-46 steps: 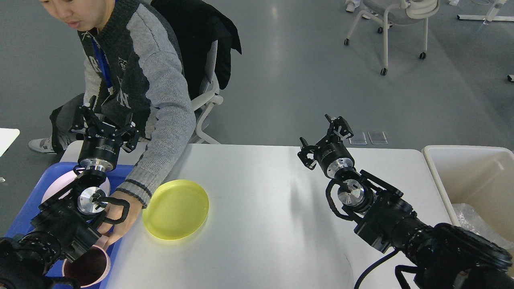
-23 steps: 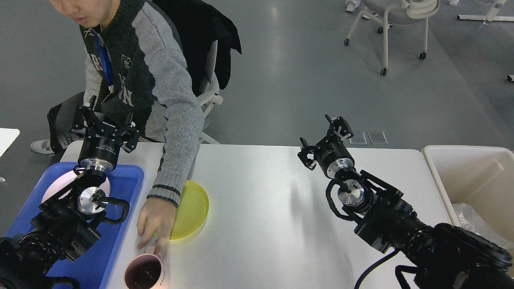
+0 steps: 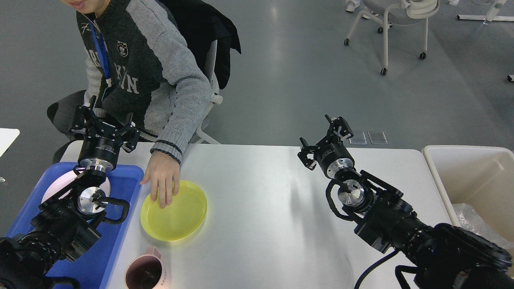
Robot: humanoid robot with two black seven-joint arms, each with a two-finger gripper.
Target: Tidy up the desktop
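Note:
The desktop [image 3: 265,237] is a large white tabletop. On its left part lies a yellow plate [image 3: 178,218], with a person's hand [image 3: 162,180] resting on its far rim. A pink cup [image 3: 145,275] stands upright at the front edge, beside the blue tray [image 3: 122,188]. My left gripper [image 3: 105,124] hangs open over the tray's far end, holding nothing. Above the table's middle right, my right gripper [image 3: 322,138] is open and holds nothing.
A pale pink plate [image 3: 60,186] lies in the blue tray, partly hidden by my left arm. A cream bin [image 3: 474,176] with clear plastic inside stands at the right edge. The person sits at the far left side, and office chairs stand behind.
The person lifted the pink cup out of the tray, set it on the table's front edge, then moved the hand onto the yellow plate, which shifted slightly left. Both arms stayed still.

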